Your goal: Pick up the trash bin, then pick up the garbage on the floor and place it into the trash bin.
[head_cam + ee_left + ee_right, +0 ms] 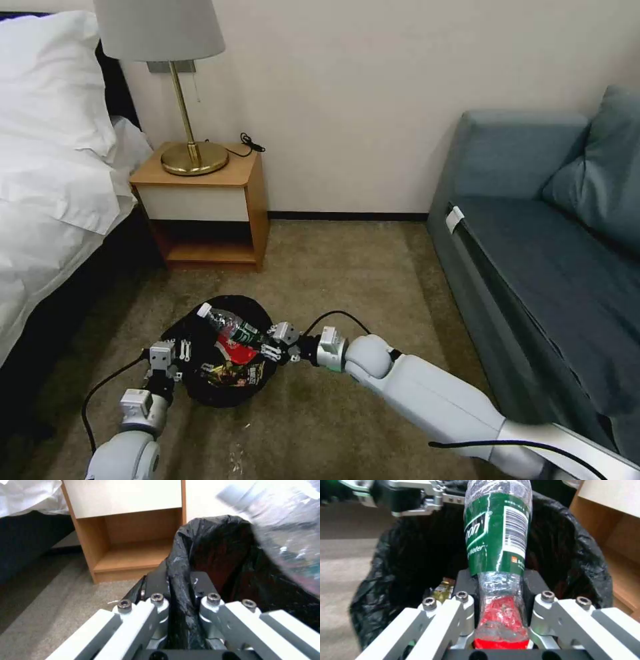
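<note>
head view: bin (200, 383) on carpet (347, 280) before nightstand (207, 200), between bed (47, 167) and sofa (547, 253); left gripper (175, 352) at left rim, right gripper (275, 347) at opposite rim, holding bottle (230, 325) slanted over opening; red and dark wrappers (233, 363) inside.

left wrist view: left jaws narrow, pinching crinkled glossy black bag (181, 585) at rim; blurred clear bottle (283, 530) overhead; nightstand's open wooden shelf (133, 552) beyond.

right wrist view: right jaws clamped on crushed clear plastic base of bottle (498, 542), green label with barcode, over black-lined bin (396, 580); left gripper (416, 497) on far rim.
</note>
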Available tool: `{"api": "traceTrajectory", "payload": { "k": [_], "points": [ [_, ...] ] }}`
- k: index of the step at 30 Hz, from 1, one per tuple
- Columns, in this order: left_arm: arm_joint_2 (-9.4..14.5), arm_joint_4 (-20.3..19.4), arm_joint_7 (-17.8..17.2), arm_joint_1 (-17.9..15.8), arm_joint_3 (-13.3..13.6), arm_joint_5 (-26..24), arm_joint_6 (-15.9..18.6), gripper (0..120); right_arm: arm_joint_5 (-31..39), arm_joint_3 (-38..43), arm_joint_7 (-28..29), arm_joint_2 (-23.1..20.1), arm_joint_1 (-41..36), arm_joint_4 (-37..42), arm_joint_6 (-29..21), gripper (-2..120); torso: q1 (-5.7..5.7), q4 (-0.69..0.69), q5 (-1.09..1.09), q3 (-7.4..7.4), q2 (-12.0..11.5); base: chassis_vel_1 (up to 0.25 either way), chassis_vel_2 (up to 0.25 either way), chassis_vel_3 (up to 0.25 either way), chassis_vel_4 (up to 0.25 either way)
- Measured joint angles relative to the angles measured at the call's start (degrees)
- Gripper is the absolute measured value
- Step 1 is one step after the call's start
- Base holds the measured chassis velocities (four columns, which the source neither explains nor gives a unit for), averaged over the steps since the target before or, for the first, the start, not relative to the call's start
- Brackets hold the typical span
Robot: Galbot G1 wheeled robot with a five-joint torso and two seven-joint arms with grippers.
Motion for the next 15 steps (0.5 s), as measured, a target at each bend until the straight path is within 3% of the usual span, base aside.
{"api": "traceTrajectory", "payload": {
  "k": [2,9,11,12,15],
  "points": [
    [0.1,0.0,0.0,0.0,-0.1,-0.1,0.0,7,-0.2,-0.4,1.1,0.6,0.0,-0.6,0.0,20,0.0,0.0,0.0,0.0,0.0,0.0,0.0,0.0,0.0],
    [0.6,-0.1,0.0,0.2,-0.8,-0.7,-0.2,7,-0.8,-1.2,3.1,1.6,-0.4,-2.3,0.5,48,0.0,0.0,0.02,-0.01,0.0,0.0,0.0,0.0,0.0],
    [0.6,-0.1,0.0,0.2,-0.8,-0.7,-0.2,7,-0.8,-1.2,3.1,1.6,-0.4,-2.3,0.5,48,0.0,0.0,0.02,-0.01,0.0,0.0,0.0,0.0,0.0],
    [0.8,-0.1,0.1,0.3,-1.0,-0.9,-0.3,7,-0.9,-1.3,3.4,1.6,-0.5,-2.3,0.6,57,0.0,-0.01,0.03,-0.01,0.0,0.0,0.0,0.0,0.0],
    [0.9,0.0,0.1,0.4,-1.2,-1.0,-0.4,7,-0.9,-1.3,3.5,1.4,-0.5,-2.2,0.9,67,0.0,-0.01,0.03,-0.01,0.0,0.0,0.0,0.0,0.0]
  ]
}}
